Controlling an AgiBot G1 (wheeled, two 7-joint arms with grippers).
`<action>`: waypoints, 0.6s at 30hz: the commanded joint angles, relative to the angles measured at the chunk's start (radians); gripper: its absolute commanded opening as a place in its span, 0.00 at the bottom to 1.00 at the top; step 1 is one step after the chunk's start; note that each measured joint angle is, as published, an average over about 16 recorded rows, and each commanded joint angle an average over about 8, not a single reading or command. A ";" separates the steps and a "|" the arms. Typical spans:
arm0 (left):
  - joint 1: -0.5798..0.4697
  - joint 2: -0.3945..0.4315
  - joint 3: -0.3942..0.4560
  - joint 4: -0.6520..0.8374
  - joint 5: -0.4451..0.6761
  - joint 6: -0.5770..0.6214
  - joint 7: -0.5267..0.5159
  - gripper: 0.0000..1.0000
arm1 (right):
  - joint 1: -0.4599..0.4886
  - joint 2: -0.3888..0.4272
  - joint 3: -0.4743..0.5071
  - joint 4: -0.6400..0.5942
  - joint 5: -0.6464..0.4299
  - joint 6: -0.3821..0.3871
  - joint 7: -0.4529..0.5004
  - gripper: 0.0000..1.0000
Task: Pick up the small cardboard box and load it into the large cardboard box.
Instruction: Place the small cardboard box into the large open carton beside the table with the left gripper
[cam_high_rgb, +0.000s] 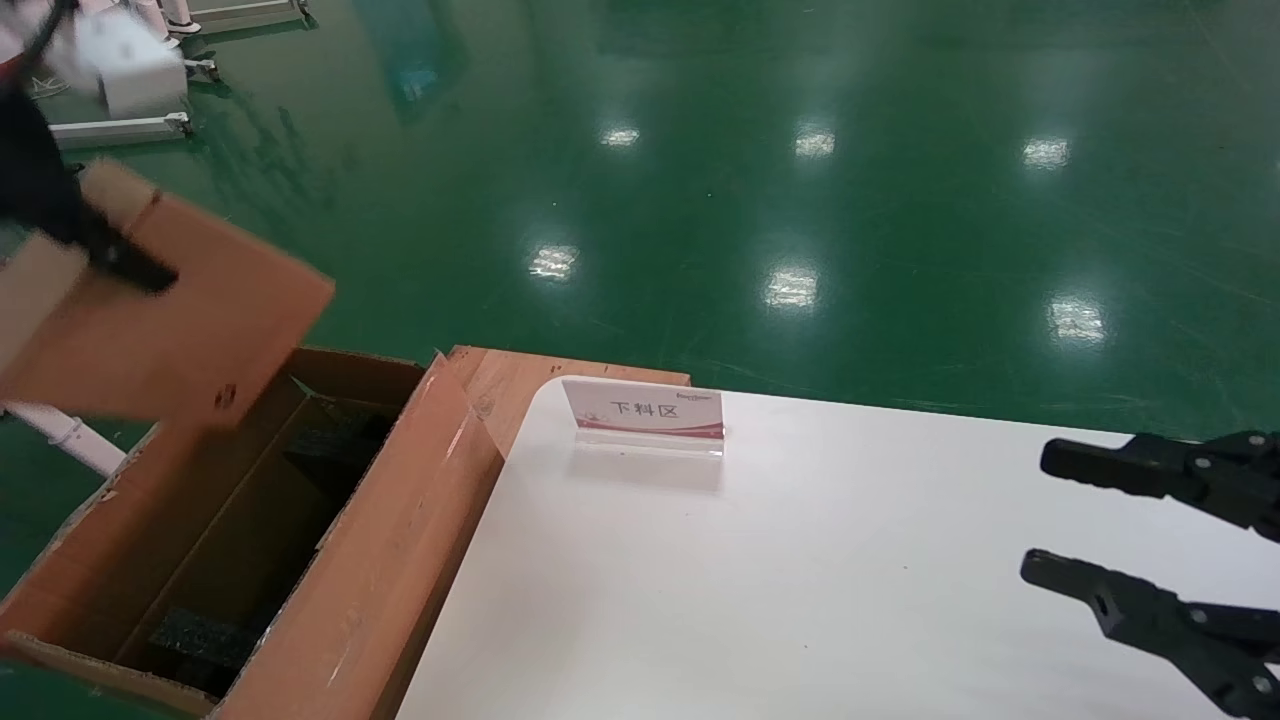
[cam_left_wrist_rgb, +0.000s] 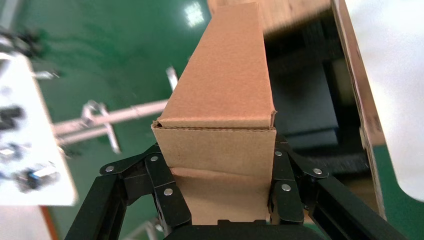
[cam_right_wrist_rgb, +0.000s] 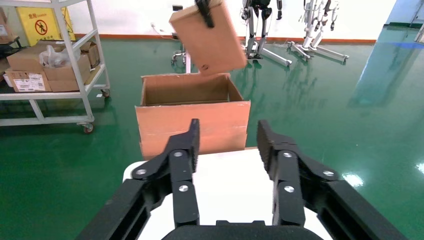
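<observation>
Overhead, the left gripper (cam_left_wrist_rgb: 222, 187) clamps the small box (cam_high_rgb: 165, 310), tilted above the large box (cam_high_rgb: 380, 560) at far left. Right gripper (cam_high_rgb: 1035, 515) hangs open over the table (cam_high_rgb: 800, 580).

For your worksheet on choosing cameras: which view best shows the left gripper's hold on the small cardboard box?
The left wrist view: the left gripper clamps the small cardboard box from both sides. The head view shows it blurred at the picture's edge; the right wrist view shows it far off, above the large cardboard box.

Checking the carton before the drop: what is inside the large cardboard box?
Inside the large cardboard box, black foam pieces lie at the bottom. The small cardboard box, gripped by the left pincer overhead, hides the far corner.
</observation>
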 joint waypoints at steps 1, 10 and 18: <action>0.006 -0.018 0.034 0.004 -0.017 -0.005 0.004 0.00 | 0.000 0.000 0.000 0.000 0.000 0.000 0.000 1.00; 0.132 -0.054 0.085 0.119 -0.025 -0.076 0.070 0.00 | 0.000 0.000 -0.001 0.000 0.000 0.000 0.000 1.00; 0.281 -0.023 0.096 0.304 -0.059 -0.151 0.158 0.00 | 0.000 0.000 -0.001 0.000 0.001 0.000 -0.001 1.00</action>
